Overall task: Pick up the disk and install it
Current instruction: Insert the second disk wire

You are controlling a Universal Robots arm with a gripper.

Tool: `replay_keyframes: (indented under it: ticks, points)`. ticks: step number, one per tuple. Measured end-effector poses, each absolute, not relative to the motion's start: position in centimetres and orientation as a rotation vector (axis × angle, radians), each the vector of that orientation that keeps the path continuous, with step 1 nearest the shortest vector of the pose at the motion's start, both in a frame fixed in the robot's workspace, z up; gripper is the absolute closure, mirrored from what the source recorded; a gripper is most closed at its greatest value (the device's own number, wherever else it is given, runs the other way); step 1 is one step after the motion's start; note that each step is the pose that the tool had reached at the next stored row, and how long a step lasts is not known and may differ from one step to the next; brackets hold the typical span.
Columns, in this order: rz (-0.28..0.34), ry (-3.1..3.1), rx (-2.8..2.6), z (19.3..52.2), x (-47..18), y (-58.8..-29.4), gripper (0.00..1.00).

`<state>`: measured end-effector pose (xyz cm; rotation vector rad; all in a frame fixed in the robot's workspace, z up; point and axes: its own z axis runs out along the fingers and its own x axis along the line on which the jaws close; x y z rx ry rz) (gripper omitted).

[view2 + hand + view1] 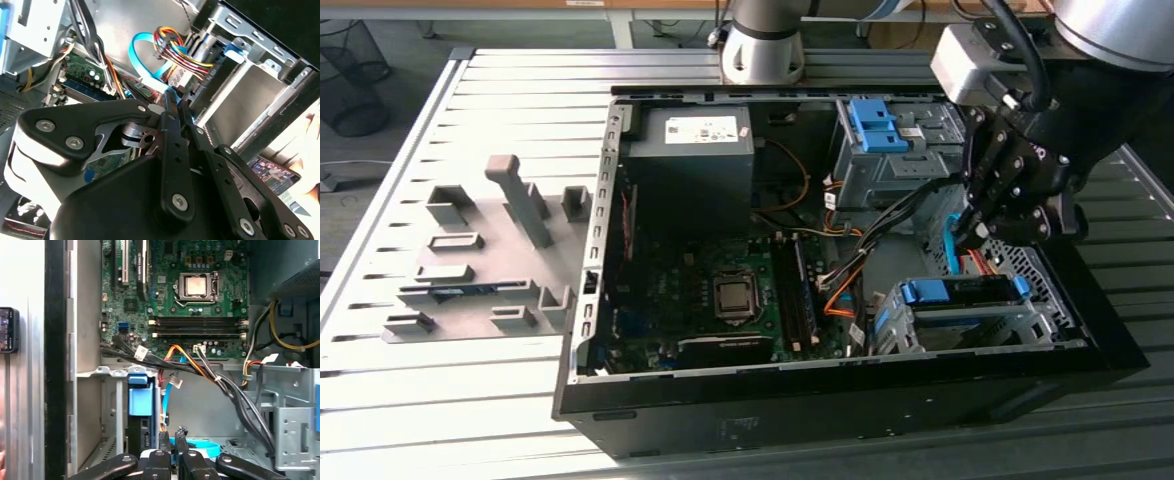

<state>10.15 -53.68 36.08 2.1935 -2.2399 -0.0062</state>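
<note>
In the exterior view, the open computer case (720, 420) lies on its side. At its left are the dark grey box (690, 150) and the green motherboard (720, 290). At the exterior view's right stands the metal drive cage (1014, 325). I judge that the disk (947, 292) already sits in this cage, because a blue rail and a dark body show at the top of it. The first wrist view also shows the blue rail (140, 401) inside the cage frame, but I cannot see the label.

The gripper (970, 240) hangs just above the cage. In the second wrist view its jaws are pressed almost together and seem to hold something between them. A light blue cable (145, 65) runs in between the tips.

The step in hand looks like the connecting of the light blue cable. To do it well, the push should go straight into the socket, so the plug does not jam. The orange and black cables (854, 270) beside the cage must stay out of the way.

The counter (507, 100) is made of ribbed metal slats. On its left part lies a grey holder (480, 290) with upright pieces. Behind it, on the floor, stands a wire basket (347, 80).
</note>
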Motion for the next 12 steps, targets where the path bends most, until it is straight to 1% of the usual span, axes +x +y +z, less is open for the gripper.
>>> replay_keyframes:
  ticks: [12]
  points:
    - [-0.009,-2.243,2.197,35.45,10.15,-54.13,0.84]
